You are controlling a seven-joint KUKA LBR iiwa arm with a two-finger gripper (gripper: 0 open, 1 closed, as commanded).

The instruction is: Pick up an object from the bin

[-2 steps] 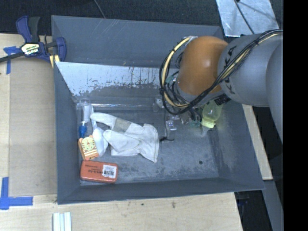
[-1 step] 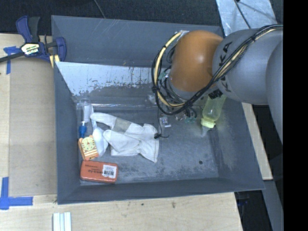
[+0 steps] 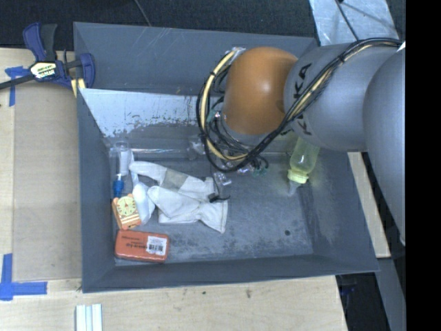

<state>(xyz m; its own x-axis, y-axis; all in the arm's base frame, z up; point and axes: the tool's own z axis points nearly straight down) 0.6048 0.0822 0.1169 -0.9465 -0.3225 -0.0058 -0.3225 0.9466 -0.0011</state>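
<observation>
My gripper (image 3: 220, 183) reaches down below the arm's orange cover to the right edge of a crumpled white cloth (image 3: 180, 200) in the middle of the bin floor. It touches or hangs just over the cloth's upper right fold. A pale yellow-green bottle (image 3: 302, 160) lies to the right of the gripper, against the bin's right slope and partly under the arm.
An orange flat box (image 3: 142, 245) lies at the front left. Above it are a small orange and cream clock-like thing (image 3: 127, 211) and a clear tube with a blue cap (image 3: 121, 173) along the left wall. The arm covers the bin's back right.
</observation>
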